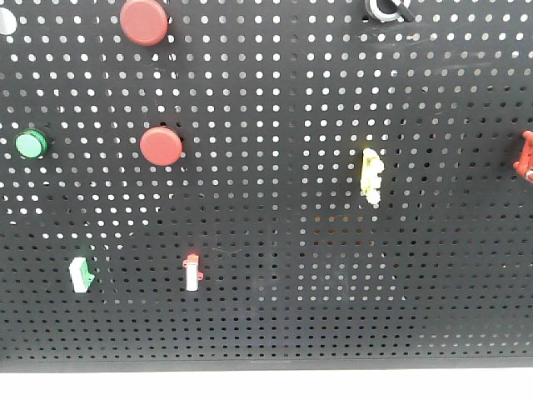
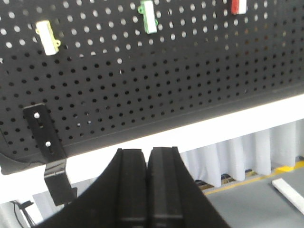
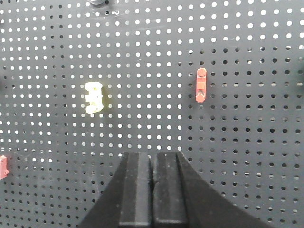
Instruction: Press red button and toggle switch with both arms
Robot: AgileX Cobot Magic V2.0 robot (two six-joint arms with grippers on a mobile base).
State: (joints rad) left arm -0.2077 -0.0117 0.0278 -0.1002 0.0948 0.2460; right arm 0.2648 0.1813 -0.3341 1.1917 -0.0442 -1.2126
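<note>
Two round red buttons sit on the black pegboard [image 1: 275, 100] in the front view: a large one [image 1: 144, 21] at the top left and a smaller one [image 1: 161, 146] below it. A yellow toggle switch [image 1: 371, 176] is mid right; it also shows in the right wrist view [image 3: 94, 97]. A red toggle switch [image 3: 201, 85] is right of it, at the front view's right edge [image 1: 525, 155]. My left gripper [image 2: 147, 154] is shut and empty, below the board's bottom edge. My right gripper [image 3: 153, 159] is shut and empty, facing the board below the two switches. No gripper shows in the front view.
A green button [image 1: 32, 144] sits at the left. A green-and-white rocker switch [image 1: 81, 274] and a red-and-white one [image 1: 192, 272] sit low on the board. In the left wrist view, a yellow switch [image 2: 47, 36], a black bracket [image 2: 46, 142] and white curtains [image 2: 247, 152] show.
</note>
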